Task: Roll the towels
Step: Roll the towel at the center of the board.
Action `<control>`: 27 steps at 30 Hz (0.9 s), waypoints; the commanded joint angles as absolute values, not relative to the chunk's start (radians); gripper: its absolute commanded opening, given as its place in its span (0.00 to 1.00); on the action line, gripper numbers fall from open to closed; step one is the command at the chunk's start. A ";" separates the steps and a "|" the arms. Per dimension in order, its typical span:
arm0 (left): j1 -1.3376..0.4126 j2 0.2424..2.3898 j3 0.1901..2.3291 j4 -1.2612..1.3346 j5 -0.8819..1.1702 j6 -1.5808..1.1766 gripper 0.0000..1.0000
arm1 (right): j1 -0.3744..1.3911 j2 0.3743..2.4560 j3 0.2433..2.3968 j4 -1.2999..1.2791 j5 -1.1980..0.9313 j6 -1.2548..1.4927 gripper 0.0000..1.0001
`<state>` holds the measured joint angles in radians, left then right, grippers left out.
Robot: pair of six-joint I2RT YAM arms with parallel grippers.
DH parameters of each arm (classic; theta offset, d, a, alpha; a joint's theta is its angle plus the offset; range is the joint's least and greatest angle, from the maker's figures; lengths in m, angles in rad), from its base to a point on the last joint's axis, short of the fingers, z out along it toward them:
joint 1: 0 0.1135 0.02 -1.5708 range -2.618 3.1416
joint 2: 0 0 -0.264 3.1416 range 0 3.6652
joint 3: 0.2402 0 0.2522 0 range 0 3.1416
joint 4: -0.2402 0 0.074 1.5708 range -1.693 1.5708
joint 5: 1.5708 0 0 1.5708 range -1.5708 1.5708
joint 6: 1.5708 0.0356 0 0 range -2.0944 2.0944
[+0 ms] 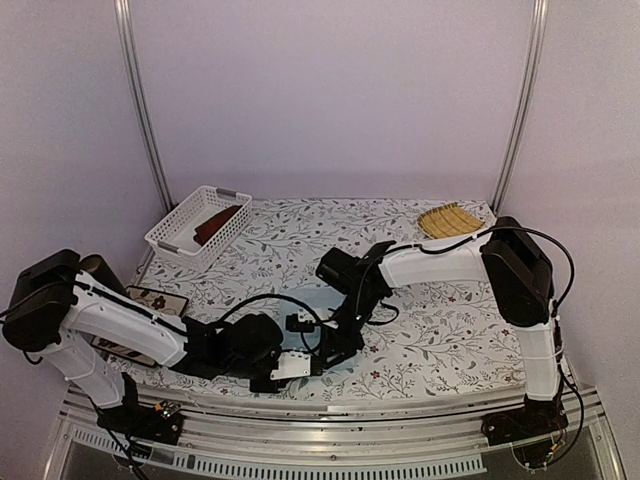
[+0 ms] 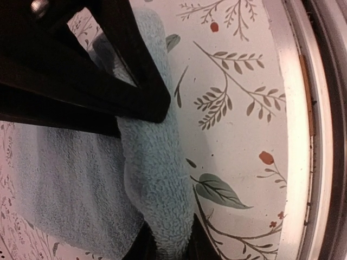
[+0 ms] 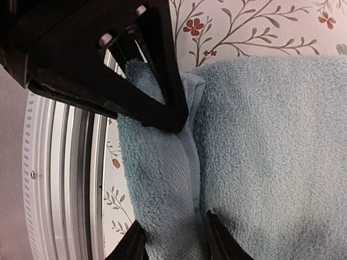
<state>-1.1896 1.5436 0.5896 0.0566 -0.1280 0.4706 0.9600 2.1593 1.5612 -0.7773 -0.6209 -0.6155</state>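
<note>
The pale blue towel [image 1: 308, 300] lies flat near the table's front edge, its near edge curled into a thick roll. In the left wrist view the roll [image 2: 157, 184] runs between my left gripper's fingers [image 2: 168, 246], which are shut on it. In the right wrist view the same roll [image 3: 160, 179] sits loose in my right gripper [image 3: 171, 246]. From above, the left gripper [image 1: 312, 358] and right gripper [image 1: 336, 344] are close together over the towel's near edge. The rust-red towel [image 1: 220, 222] lies in a white basket [image 1: 170, 238] at the back left.
A yellow woven bamboo mat [image 1: 450, 220] lies at the back right. A flat printed box [image 1: 150, 300] and a dark cylinder [image 1: 100, 268] sit at the left edge. The metal front rail [image 1: 400, 405] runs just in front of the roll.
</note>
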 commanded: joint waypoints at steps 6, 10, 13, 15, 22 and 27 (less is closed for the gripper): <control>-1.091 1.561 0.672 -0.134 0.157 0.434 0.13 | 0.921 1.972 1.499 -0.743 -0.520 -0.606 0.47; -1.056 1.595 0.716 -0.192 0.242 0.435 0.13 | 0.896 1.912 1.450 -0.710 -0.509 -0.597 0.51; -1.026 1.624 0.747 -0.230 0.299 0.430 0.12 | 0.881 1.859 1.397 -0.670 -0.472 -0.584 0.51; -1.005 1.640 0.768 -0.253 0.334 0.425 0.11 | 0.873 1.806 1.349 -0.627 -0.440 -0.571 0.50; -0.897 1.684 0.841 -0.333 0.475 0.418 0.09 | 0.871 1.600 1.119 -0.424 -0.243 -0.551 0.50; -0.823 1.733 0.908 -0.388 0.569 0.413 0.09 | 0.907 1.508 0.998 -0.331 -0.113 -0.597 0.49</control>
<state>-0.8799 1.6924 0.8600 -0.3069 0.4648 0.4252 0.8783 1.5616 1.0649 -0.4511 -0.2520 -0.5659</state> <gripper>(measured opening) 0.116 0.493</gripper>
